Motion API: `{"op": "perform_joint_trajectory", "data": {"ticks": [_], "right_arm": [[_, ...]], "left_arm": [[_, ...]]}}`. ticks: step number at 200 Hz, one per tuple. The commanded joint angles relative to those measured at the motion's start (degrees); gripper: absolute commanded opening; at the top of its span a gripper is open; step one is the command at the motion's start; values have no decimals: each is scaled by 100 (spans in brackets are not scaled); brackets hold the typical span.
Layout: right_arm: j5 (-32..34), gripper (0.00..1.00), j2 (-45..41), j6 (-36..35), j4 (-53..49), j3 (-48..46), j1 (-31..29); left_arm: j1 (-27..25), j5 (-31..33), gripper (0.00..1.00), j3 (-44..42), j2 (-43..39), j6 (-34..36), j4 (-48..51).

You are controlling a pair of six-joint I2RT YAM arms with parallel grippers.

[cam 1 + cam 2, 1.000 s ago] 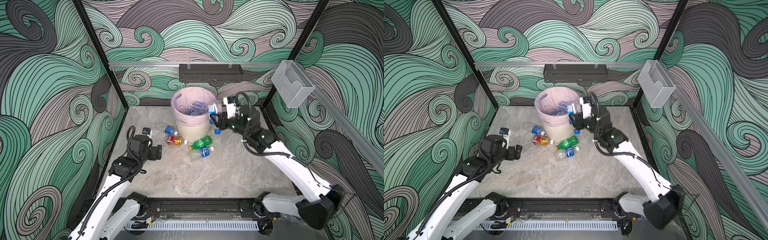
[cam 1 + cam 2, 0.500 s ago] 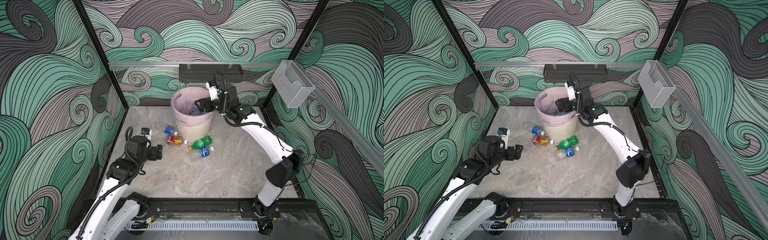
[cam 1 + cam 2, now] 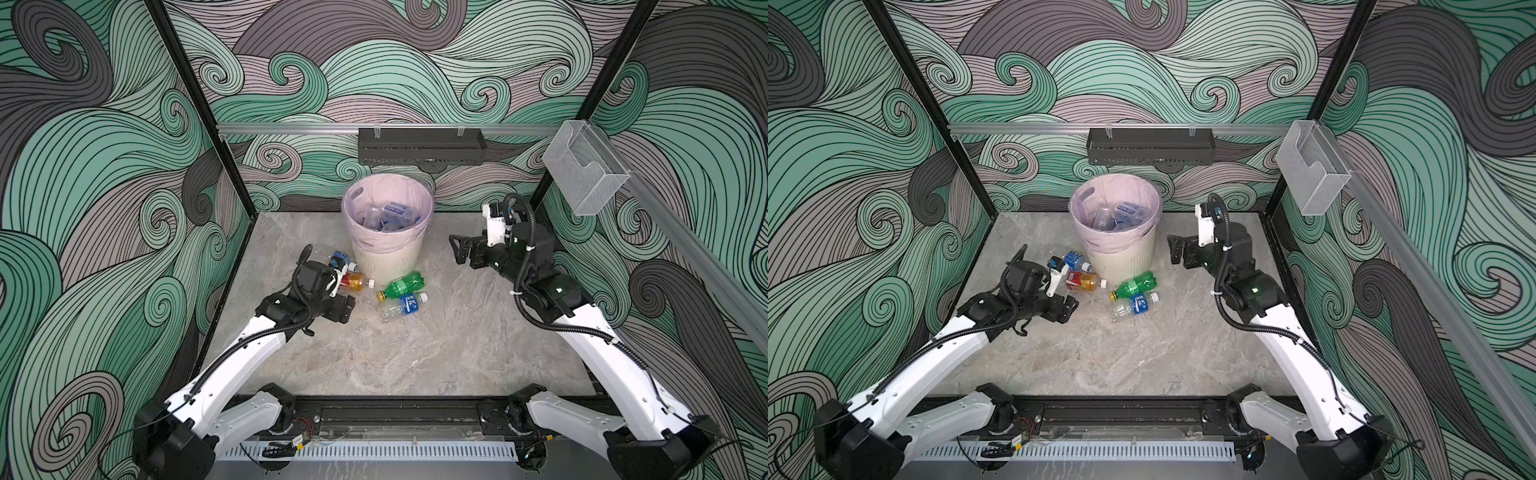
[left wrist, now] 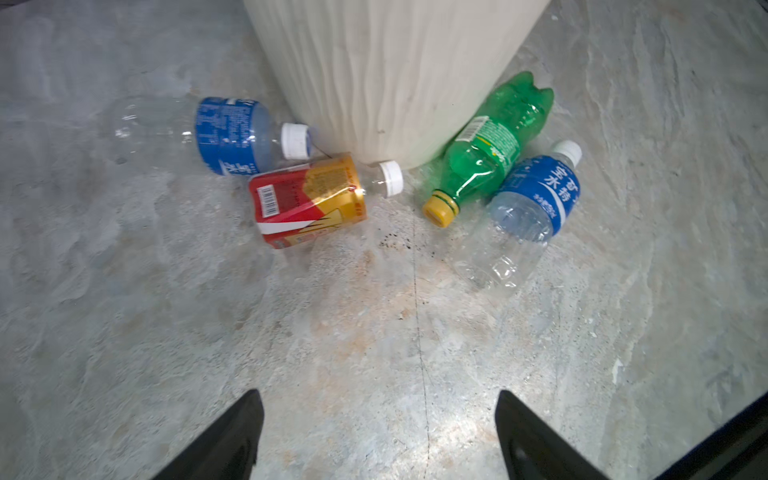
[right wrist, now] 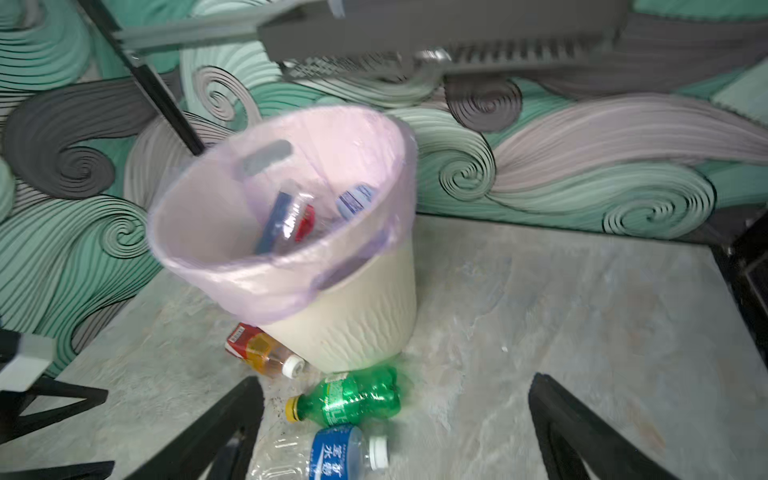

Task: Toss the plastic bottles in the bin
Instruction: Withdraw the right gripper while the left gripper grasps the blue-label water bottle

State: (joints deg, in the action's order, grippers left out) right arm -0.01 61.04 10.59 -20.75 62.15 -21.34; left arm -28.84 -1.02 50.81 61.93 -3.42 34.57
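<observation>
The left gripper (image 4: pixel 377 395) hangs low over the table (image 4: pixel 124 332), jaws apart and empty, aimed as if lining up a pick; on their sides round the foot of the bin (image 4: pixel 395 62) lie a blue bottle (image 4: pixel 226 135), a red bottle (image 4: pixel 307 199), a green bottle (image 4: pixel 486 153) and a clear bottle (image 4: pixel 528 203) resting against the green one; more bottles (image 3: pixel 392 211), perhaps several, already sit inside the bin; the right gripper (image 3: pixel 456 249) stands beside the bin, spread wide, holding nothing.

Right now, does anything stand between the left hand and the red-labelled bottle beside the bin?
Nothing visible does. In the left wrist view only bare floor lies between the open left hand and the red-labelled bottle.
</observation>
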Motion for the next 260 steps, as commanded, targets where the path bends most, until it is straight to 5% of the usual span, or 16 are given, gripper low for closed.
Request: {"op": "perform_joint_trajectory", "data": {"ticks": [1, 67, 144, 260], "right_arm": [[-52, 100, -335, 714, -165, -825, 264], [-205, 100, -716, 902, -151, -1611, 661], [-351, 100, -753, 987, -95, -1719, 701], [-410, 100, -970, 989, -87, -1820, 719]], "left_arm": [[-194, -304, 88, 396, 395, 235, -399], [-728, -767, 87, 858, 1824, 430, -958], [-1408, -473, 84, 1054, 3159, 166, -1522], [-1624, -241, 79, 931, 3870, 53, -1831]]}}
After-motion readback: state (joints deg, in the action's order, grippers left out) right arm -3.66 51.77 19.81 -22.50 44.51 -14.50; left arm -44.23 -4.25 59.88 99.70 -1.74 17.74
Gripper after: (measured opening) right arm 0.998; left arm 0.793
